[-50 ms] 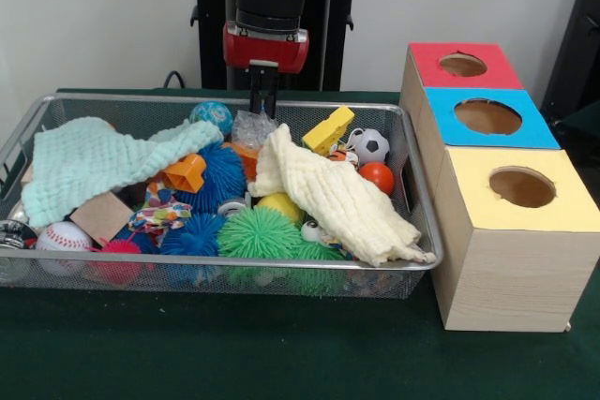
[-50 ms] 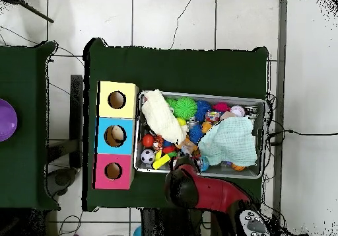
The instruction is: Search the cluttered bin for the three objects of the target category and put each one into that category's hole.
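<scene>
Gripper (image 1: 263, 105) at bin's (image 1: 424, 222) far edge, fingers look closed, empty. We risk snagging cloth (image 1: 337, 196), dragging toys out.

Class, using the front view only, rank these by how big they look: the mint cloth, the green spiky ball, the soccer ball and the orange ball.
1. mint cloth
2. green spiky ball, though it sits nearer the camera
3. soccer ball
4. orange ball, close to the soccer ball, so that pair is unsure
</scene>
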